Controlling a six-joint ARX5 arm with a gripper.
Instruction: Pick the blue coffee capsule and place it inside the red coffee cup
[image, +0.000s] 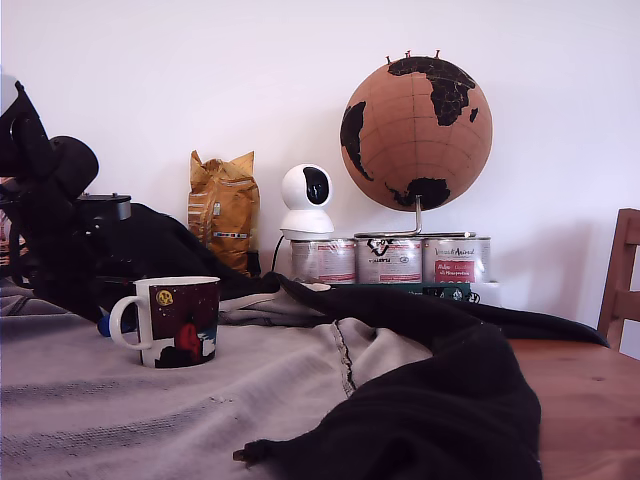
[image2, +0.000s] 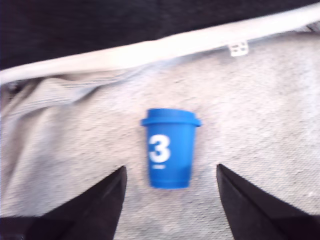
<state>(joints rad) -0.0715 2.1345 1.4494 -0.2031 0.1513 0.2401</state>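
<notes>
The blue coffee capsule (image2: 169, 148) lies on its side on grey cloth, with a white "3" on its wall. My gripper (image2: 170, 169) hovers over it, open, and its black fingers (image2: 106, 201) stand wide on either side without touching it. In the exterior view only a sliver of the blue capsule (image: 103, 326) shows, just behind the handle of the red coffee cup (image: 175, 321). The cup stands upright on the grey cloth at the exterior view's left. The dark arm (image: 55, 230) hangs above that spot, and its fingers cannot be made out there.
Grey cloth (image: 120, 410) covers the table, with a black garment (image: 450, 400) draped across the exterior view's right. Along the back wall stand a yellow bag (image: 222, 208), a white camera (image: 306, 200), three tins (image: 390, 260) and a globe (image: 417, 120). A wooden chair (image: 622, 280) is at the far right.
</notes>
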